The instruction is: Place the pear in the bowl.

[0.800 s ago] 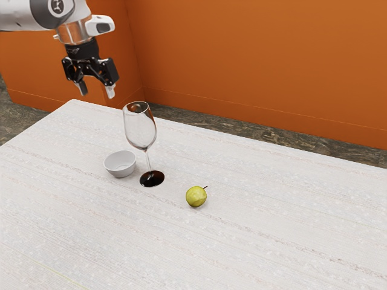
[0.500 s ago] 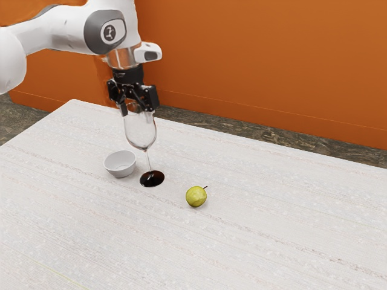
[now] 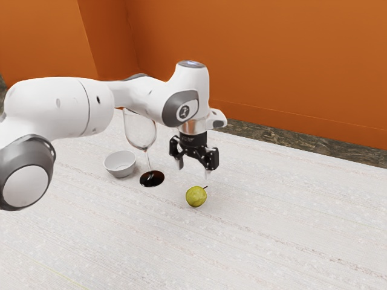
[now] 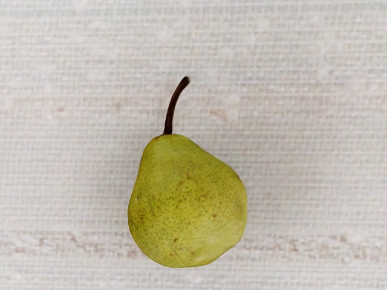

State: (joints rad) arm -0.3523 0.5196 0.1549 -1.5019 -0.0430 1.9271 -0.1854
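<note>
My gripper [image 3: 193, 171] hangs above the table in the exterior view, its two fingers apart and nothing between them. Just below it lies the yellow-green pear [image 3: 196, 196], on the tabletop. The small white bowl [image 3: 120, 164] stands toward the exterior view's left, with a bare inside. In the wrist view the pear [image 4: 187, 202] lies under my hand, its dark curved stem showing.
A tall wine glass [image 3: 140, 133] with a dark base stands upright between the bowl and the pear, partly behind my arm. The white table [image 3: 272, 229] stretches toward the exterior view's right. An orange wall [image 3: 290, 66] rises behind.
My arm has swung toward the exterior view's right and come lower, from behind the wine glass to over the pear. Pear, bowl and glass have stayed put.
</note>
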